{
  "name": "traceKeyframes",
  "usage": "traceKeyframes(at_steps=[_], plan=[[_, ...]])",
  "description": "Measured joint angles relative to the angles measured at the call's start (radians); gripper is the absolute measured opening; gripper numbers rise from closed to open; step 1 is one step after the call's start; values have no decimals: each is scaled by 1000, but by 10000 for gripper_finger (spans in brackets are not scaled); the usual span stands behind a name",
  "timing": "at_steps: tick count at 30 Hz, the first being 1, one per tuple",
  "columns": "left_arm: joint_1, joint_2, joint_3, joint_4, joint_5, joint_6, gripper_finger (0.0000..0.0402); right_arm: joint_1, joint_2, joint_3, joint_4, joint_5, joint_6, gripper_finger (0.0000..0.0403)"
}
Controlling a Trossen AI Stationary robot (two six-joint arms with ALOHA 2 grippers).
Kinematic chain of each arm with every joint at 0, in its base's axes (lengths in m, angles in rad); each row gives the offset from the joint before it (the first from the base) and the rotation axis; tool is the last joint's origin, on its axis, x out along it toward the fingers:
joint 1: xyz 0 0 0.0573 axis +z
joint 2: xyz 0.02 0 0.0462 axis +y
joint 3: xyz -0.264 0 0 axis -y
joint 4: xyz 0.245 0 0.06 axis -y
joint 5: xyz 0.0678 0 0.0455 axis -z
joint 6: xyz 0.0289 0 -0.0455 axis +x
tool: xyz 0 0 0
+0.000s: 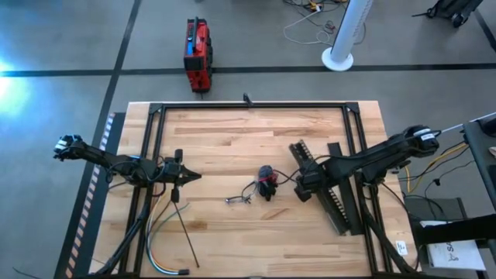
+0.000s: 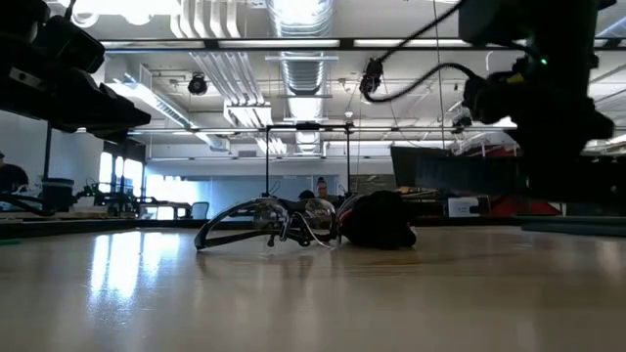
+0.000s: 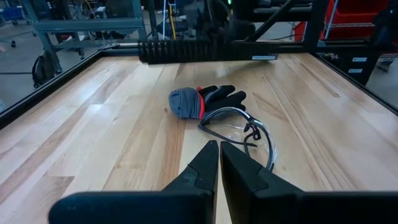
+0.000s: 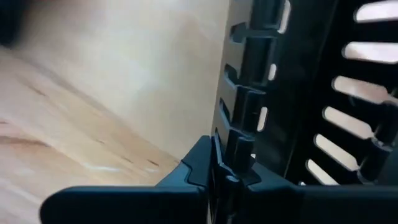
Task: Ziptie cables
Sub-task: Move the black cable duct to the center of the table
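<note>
The cables, thin green, white and blue wires, lie loose on the table near its front left corner. The ziptie, a thin black strip, lies on the wood just right of them. My left gripper hovers shut beyond them, with nothing between its fingers. On the table's right side my right gripper is shut on the black comb-slotted duct, far from the cables. My right gripper pinches the duct's slotted side wall between its two fingers, at one of the comb teeth, near the duct's middle. The fingers come from above, pointing down. I cannot tell whether the duct is off the table.
A grey, red and black glove and clear safety glasses lie at the table's middle. A flat black cover strip lies beside the duct. A black frame runs around the tabletop.
</note>
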Motion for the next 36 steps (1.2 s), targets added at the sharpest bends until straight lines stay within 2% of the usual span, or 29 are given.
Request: traceKeyframes(at_steps=[7,13,18,21,28,36], plan=[[0,0,0,0,0,0,2,-95,2,172,-132,117,-201,0],[0,0,0,3,0,0,2,-195,33,305,-126,135,-432,0],[0,0,0,4,0,0,2,-211,76,374,-89,120,-576,0],[0,0,0,5,0,0,2,-171,107,388,-43,51,-625,0],[0,1,0,8,0,0,2,10,213,390,107,-80,-761,0],[0,0,0,8,0,0,2,170,423,492,159,-85,-880,0]])
